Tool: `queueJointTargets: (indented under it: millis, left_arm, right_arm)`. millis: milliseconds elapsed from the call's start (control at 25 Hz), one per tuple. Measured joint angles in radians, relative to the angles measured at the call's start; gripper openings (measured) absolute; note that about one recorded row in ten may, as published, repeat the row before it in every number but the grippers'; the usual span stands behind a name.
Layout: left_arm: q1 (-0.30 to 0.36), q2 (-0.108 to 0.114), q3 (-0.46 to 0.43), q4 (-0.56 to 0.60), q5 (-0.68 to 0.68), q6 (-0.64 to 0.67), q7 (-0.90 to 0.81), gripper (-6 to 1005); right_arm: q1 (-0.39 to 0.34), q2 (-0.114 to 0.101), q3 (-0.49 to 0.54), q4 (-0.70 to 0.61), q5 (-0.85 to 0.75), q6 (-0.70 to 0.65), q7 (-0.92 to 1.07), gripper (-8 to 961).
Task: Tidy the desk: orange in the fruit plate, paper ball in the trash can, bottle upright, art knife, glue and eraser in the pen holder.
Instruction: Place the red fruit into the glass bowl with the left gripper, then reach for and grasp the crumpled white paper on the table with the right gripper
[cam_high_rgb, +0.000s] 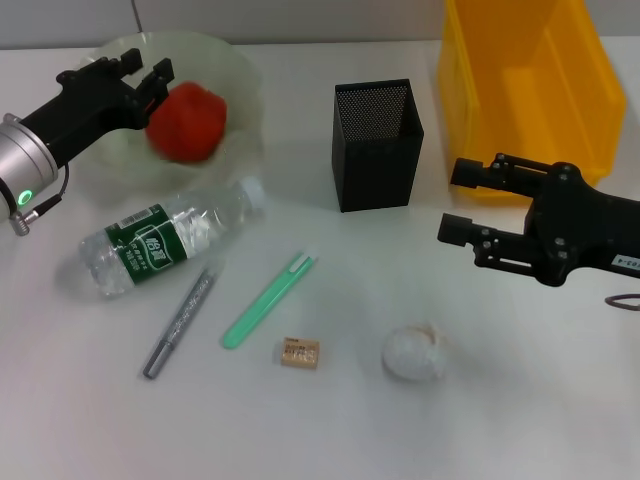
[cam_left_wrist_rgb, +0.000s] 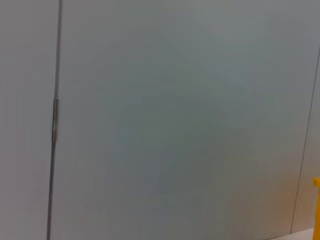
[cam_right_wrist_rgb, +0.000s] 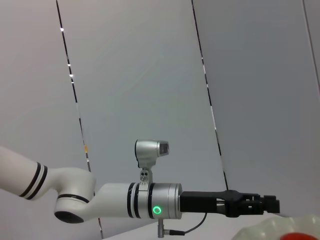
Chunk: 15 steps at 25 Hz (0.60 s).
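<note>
The orange (cam_high_rgb: 187, 122) lies in the fruit plate (cam_high_rgb: 245, 80) at the far left, just beside my left gripper (cam_high_rgb: 145, 68), which is open and holds nothing. The right wrist view shows that gripper (cam_right_wrist_rgb: 265, 204) over the plate rim (cam_right_wrist_rgb: 272, 231). The bottle (cam_high_rgb: 165, 240) lies on its side in front of the plate. On the table lie the grey glue stick (cam_high_rgb: 182, 322), the green art knife (cam_high_rgb: 268, 300), the eraser (cam_high_rgb: 300, 352) and the paper ball (cam_high_rgb: 413, 352). The pen holder (cam_high_rgb: 377, 145) stands at the centre back, the trash can (cam_high_rgb: 530, 85) at the back right. My right gripper (cam_high_rgb: 455, 200) hovers open and holds nothing in front of the trash can.
The left wrist view shows only a grey wall and a sliver of yellow bin (cam_left_wrist_rgb: 317, 200). The paper ball sits nearest my right gripper, below its fingers in the head view. The bottle's cap end points toward the pen holder.
</note>
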Motion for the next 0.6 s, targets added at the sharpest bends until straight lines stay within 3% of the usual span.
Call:
queueJointTargets:
  millis: [200, 280, 320, 360, 600]
  left_arm:
    - [0.007, 0.0, -0.005, 0.003, -0.001, 0.034, -0.006, 448]
    - [0.007, 0.0, -0.005, 0.003, -0.001, 0.034, -0.006, 479]
    - [0.013, 0.001, -0.005, 0.005, -0.006, 0.069, -0.011, 494]
    - [0.028, 0.004, -0.006, 0.008, -0.013, 0.192, -0.047, 509]
    - [0.054, 0.007, -0.005, 0.014, -0.014, 0.388, -0.077, 535]
  right_arm:
    - [0.001, -0.001, 0.0, 0.005, -0.001, 0.0, 0.0, 685]
    - [-0.002, -0.001, 0.0, 0.005, -0.001, 0.0, 0.0, 684]
    - [-0.004, -0.001, 0.0, 0.004, -0.001, -0.001, 0.0, 684]
    - [-0.006, -0.001, 0.002, 0.003, -0.001, -0.004, 0.0, 684]
    - [-0.01, -0.002, 0.01, 0.003, -0.004, -0.019, 0.029, 684]
